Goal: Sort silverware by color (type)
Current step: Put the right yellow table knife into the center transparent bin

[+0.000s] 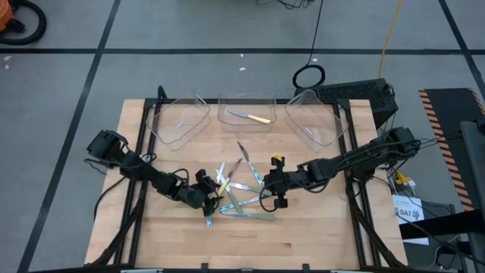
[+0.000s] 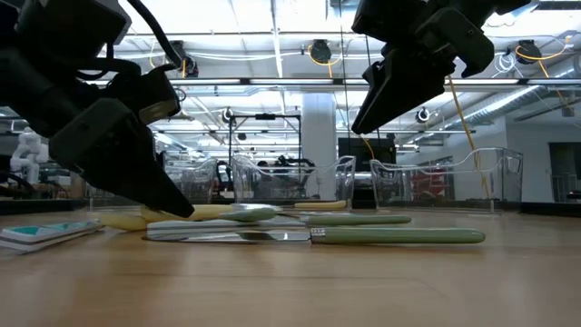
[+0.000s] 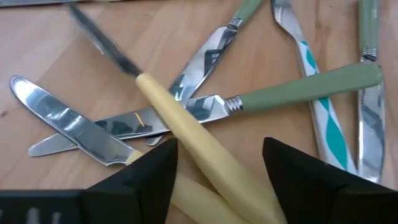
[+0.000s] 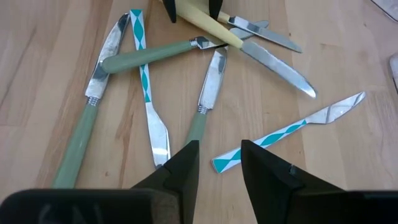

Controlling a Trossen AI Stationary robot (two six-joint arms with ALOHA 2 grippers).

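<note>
Wooden table (image 1: 318, 243): left gripper (image 3: 219, 163) fingers spread around a yellow-handled knife (image 3: 199, 163); right gripper (image 4: 219, 163) fingers parted, empty.

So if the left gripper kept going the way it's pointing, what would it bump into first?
Probably the yellow-handled knife: its handle already lies between the left gripper's open fingers, so closing would catch it. Just past it sits the green-handled knife, though depth there is hard to judge.

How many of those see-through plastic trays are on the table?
3, in a row along the table's far edge: the left tray, the middle tray, which holds a yellow-handled knife, and the right tray. None seems hidden.
</note>
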